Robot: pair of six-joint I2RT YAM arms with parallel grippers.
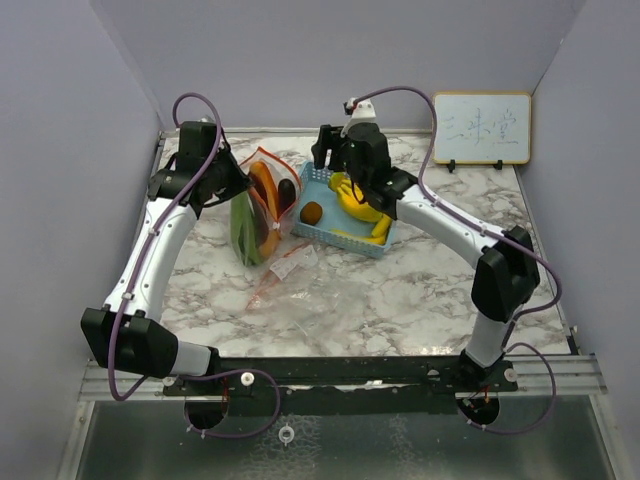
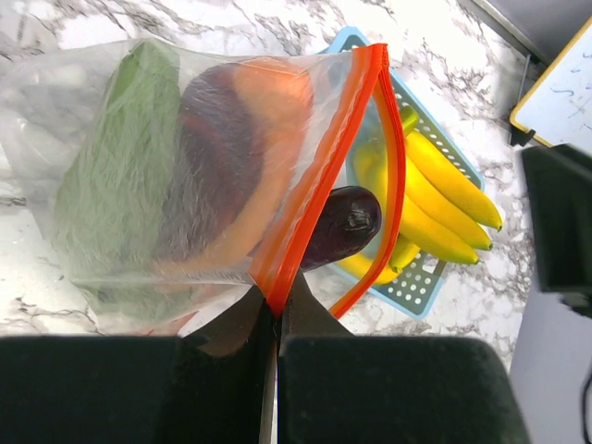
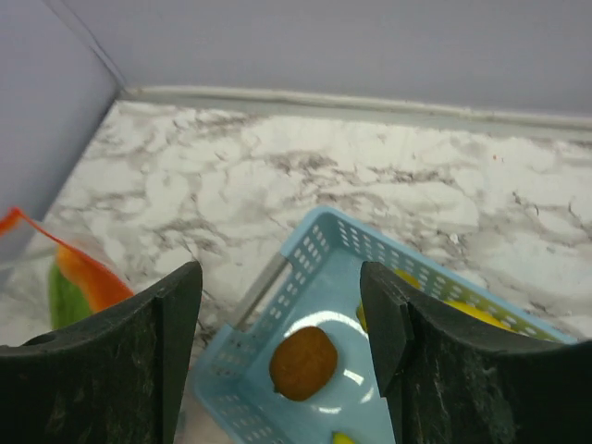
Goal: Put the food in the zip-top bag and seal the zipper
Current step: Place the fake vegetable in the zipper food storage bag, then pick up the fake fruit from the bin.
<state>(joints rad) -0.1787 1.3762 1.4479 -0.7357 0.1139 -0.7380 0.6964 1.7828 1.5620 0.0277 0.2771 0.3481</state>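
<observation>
- The left end effector (image 2: 276, 313) is seen closed, its fingers pinched on the orange zipper (image 2: 310, 185) edge of the zip-top bag (image 1: 262, 205), at the left rear of the marbled desk (image 1: 400, 300).
- The zip-top bag is held open towards the basket, and its clear body hangs from the left end effector.
- A long green leafy vegetable (image 2: 111, 185) is seen inside the bag along its outer side.
- An orange carrot (image 2: 273, 97) and a purple eggplant (image 2: 217, 157) are seen inside the bag beside the green leaves.
- A dark purple end (image 2: 342, 227) is seen in the bag's mouth, between the two zipper strips; whether it belongs to the same eggplant cannot be told.
- A blue mesh basket (image 1: 345, 243) is placed just beside the bag's mouth, on its right.
- A small brown round fruit (image 1: 311, 212) is seen on the basket floor at its left end.
- Yellow bananas (image 1: 360, 205) are seen lying in the basket to the right of the brown fruit.
- The right end effector (image 3: 277, 273) is held above the basket's rear left corner with its fingers spread apart, and nothing is gripped between them.
- A small whiteboard (image 1: 482, 127) is propped at the right rear of the desk, against the back wall.
</observation>
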